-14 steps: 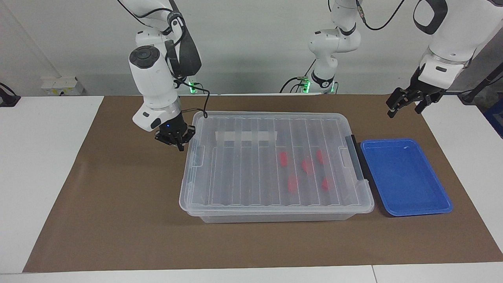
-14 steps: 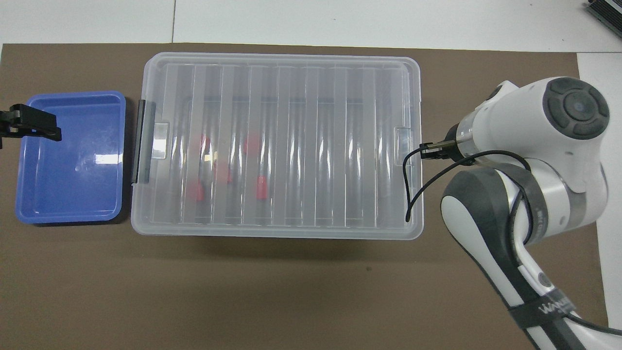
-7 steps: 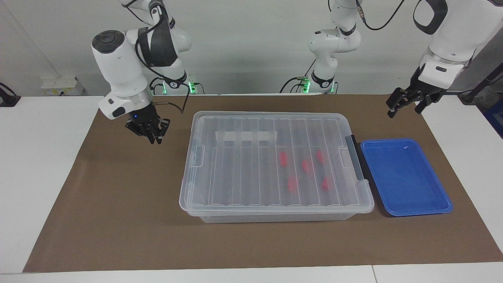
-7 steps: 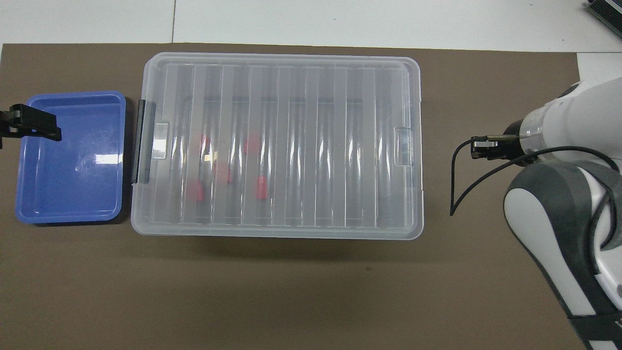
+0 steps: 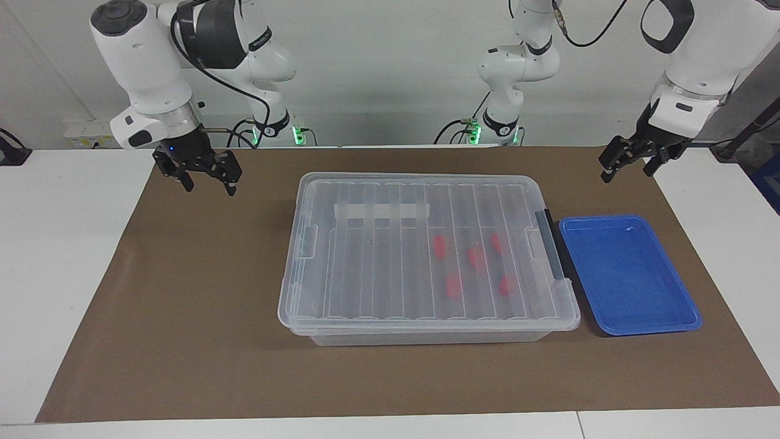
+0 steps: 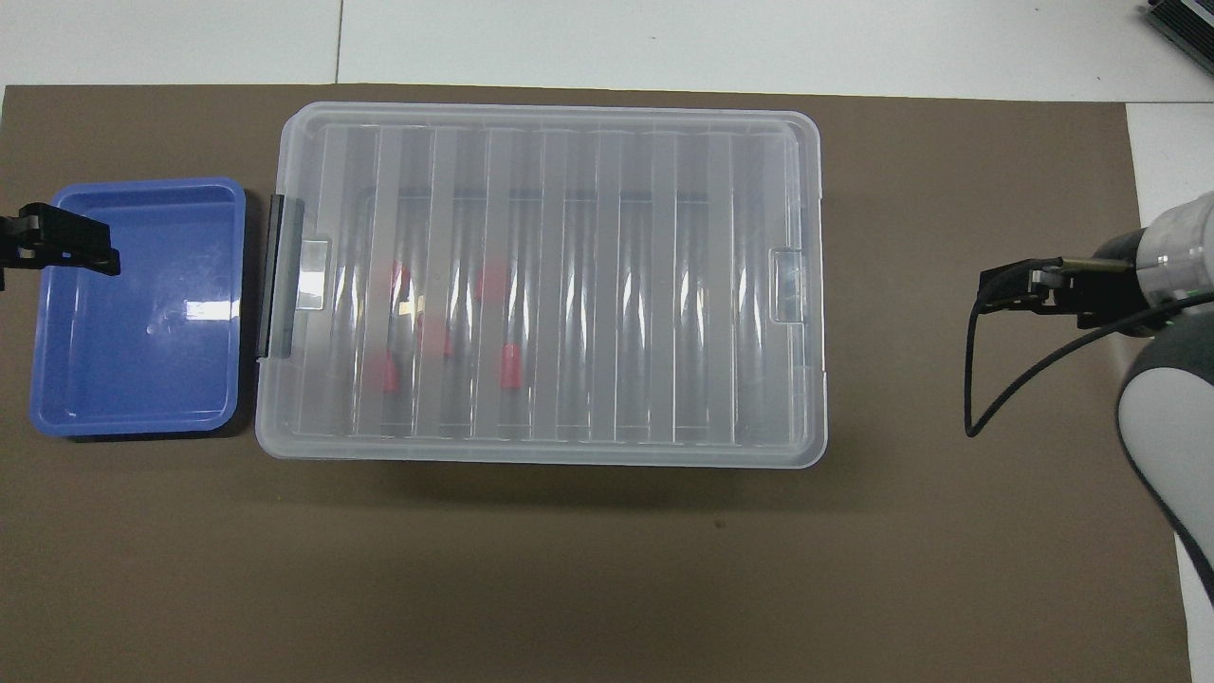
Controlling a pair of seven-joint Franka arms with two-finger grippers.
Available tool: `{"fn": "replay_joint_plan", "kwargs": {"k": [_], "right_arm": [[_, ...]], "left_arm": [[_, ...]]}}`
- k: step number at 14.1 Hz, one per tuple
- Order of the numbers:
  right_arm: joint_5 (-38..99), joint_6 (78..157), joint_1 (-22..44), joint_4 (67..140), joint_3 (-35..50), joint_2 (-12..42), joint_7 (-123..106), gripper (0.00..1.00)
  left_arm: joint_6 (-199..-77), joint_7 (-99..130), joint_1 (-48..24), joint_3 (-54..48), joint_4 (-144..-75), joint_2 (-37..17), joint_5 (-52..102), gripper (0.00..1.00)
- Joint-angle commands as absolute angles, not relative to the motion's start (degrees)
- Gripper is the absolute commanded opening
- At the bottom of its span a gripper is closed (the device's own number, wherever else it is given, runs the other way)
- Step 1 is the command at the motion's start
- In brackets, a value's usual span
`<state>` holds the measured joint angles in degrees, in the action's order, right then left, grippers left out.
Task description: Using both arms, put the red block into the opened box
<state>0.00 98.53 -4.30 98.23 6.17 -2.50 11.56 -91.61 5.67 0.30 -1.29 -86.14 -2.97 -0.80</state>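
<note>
The box (image 5: 365,256) (image 6: 664,285) sits mid-table with its ribbed clear lid on. Several red blocks (image 5: 476,257) (image 6: 512,366) show through the lid, lying inside toward the black handle (image 5: 551,244) end. My right gripper (image 5: 209,185) (image 6: 1020,289) hangs open and empty above the brown mat, off the box's other end. Over the mat near the blue tray's corner, my left gripper (image 5: 627,172) (image 6: 57,249) waits open and empty.
A shallow blue tray (image 5: 627,329) (image 6: 133,422) lies beside the box's handle end, with nothing in it. A brown mat (image 5: 183,305) covers the table, with white table surface (image 5: 61,244) at both ends. A black cable loops from the right wrist.
My right gripper has lifted away from the box's end, travelled out toward the right arm's end of the table, and opened. The left arm, box and blocks have not moved.
</note>
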Motion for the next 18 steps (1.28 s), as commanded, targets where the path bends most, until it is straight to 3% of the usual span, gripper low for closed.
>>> {"fn": "replay_joint_plan", "kwargs": {"k": [1, 3, 5, 18], "right_arm": [[0.0, 90.6, -4.8, 88.5, 6.6, 1.0, 12.5, 1.00], [-2.0, 85.5, -4.8, 82.8, 6.8, 3.2, 12.5, 1.00], [-2.9, 84.1, -4.3, 82.2, 6.9, 3.3, 12.6, 1.00], [-2.7, 89.5, -3.9, 95.9, 7.0, -4.6, 13.7, 1.00]], "left_arm": [[-93.0, 5.2, 0.3, -1.2, -88.3, -1.3, -1.8, 1.00], [-93.0, 5.2, 0.3, -1.2, -88.2, -1.3, -1.8, 1.00], [-93.0, 5.2, 0.3, -1.2, -88.3, -1.3, -1.8, 1.00], [-93.0, 5.2, 0.3, -1.2, -88.3, -1.3, -1.8, 1.00]]}}
